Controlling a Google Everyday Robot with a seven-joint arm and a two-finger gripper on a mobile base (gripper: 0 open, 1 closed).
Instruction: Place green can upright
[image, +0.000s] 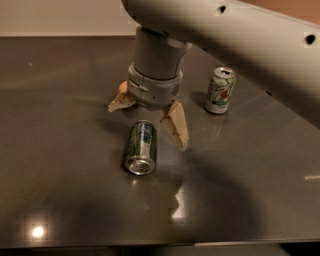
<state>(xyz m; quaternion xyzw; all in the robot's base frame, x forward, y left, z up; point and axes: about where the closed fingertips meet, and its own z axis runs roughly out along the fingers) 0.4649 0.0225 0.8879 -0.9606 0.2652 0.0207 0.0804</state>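
Note:
The green can (141, 147) lies on its side on the dark table (60, 150), near the middle, with its silver end facing the camera. My gripper (149, 122) hangs just above and behind the can, open. One tan finger (177, 126) points down to the right of the can, the other (120, 102) sits behind it to the left. The can is not held.
A pale whitish can (220, 90) with green and red marks stands upright at the right rear. My large grey arm (235, 45) crosses the upper right. An orange ball seen earlier is hidden behind the gripper.

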